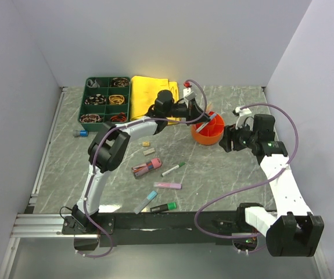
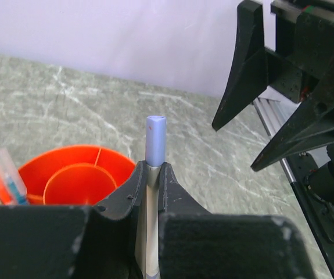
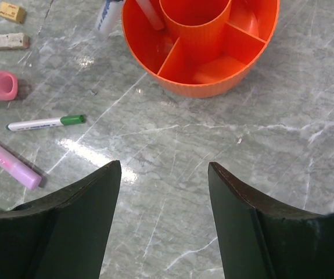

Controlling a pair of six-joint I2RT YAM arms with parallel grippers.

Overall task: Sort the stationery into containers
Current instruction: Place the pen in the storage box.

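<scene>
Left wrist: left gripper (image 2: 150,174) pinching a blue-tipped pen (image 2: 155,136) tight, just beside the orange pot (image 2: 74,174). Right gripper (image 3: 164,186) part open, holding nothing, near that pot. Maybe not yet halfway: few pens inside, several markers (image 1: 172,169) waiting on the table (image 1: 225,174).

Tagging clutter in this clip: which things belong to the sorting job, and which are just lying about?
Job: orange pot, pen in left gripper, green marker, pink highlighter.
Lying about: yellow cloth, green tray.
</scene>
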